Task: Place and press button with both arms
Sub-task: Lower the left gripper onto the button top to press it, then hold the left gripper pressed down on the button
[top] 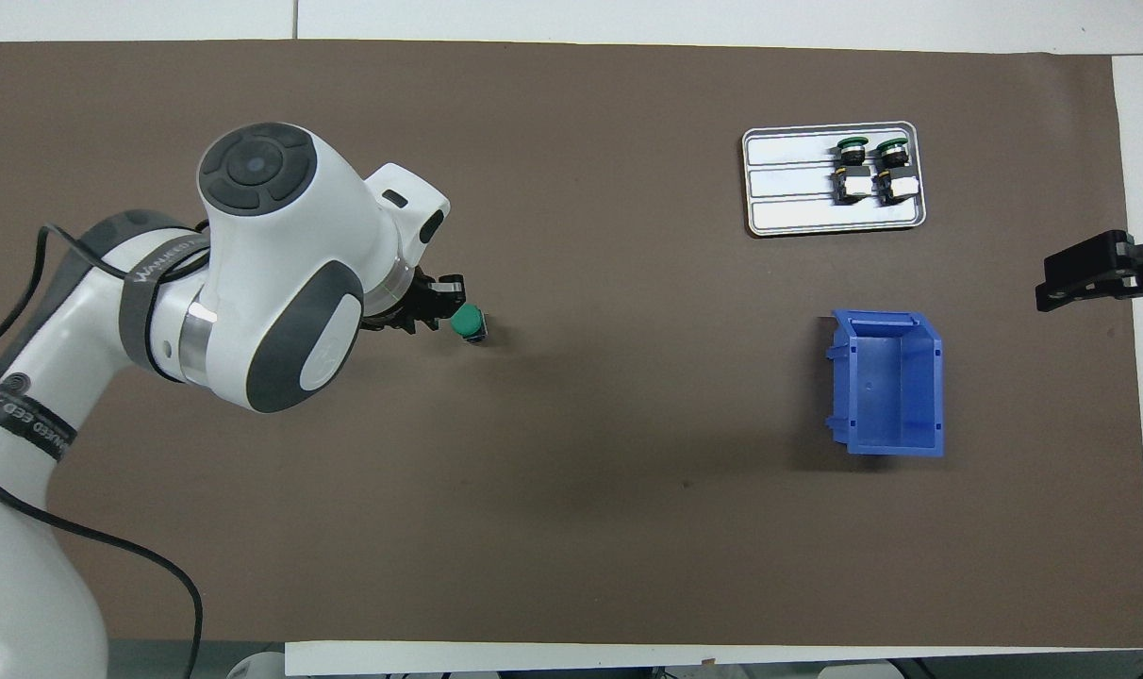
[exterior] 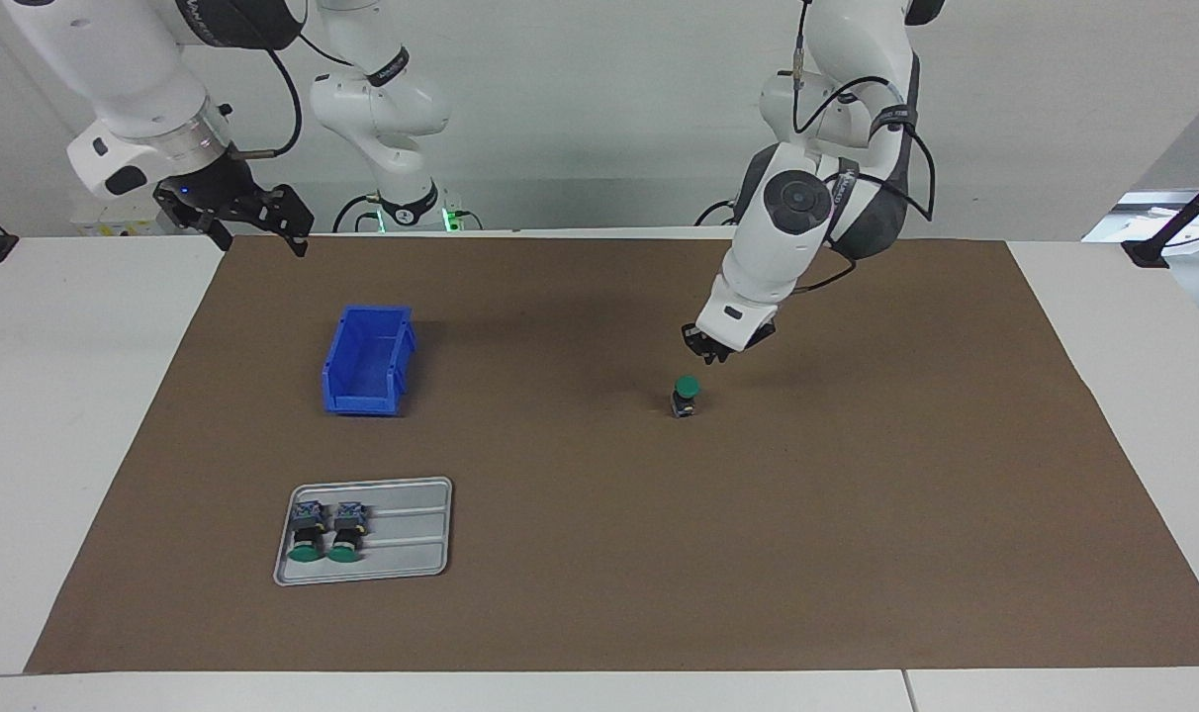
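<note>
One button stands upright on the brown mat, green cap up, toward the left arm's end of the table. My left gripper hangs shut just above and beside it, tilted, with a small gap to the cap and nothing held. My right gripper waits open and raised over the mat's edge at the right arm's end.
A blue bin sits toward the right arm's end. Farther from the robots than the bin, a grey tray holds two more green-capped buttons lying side by side.
</note>
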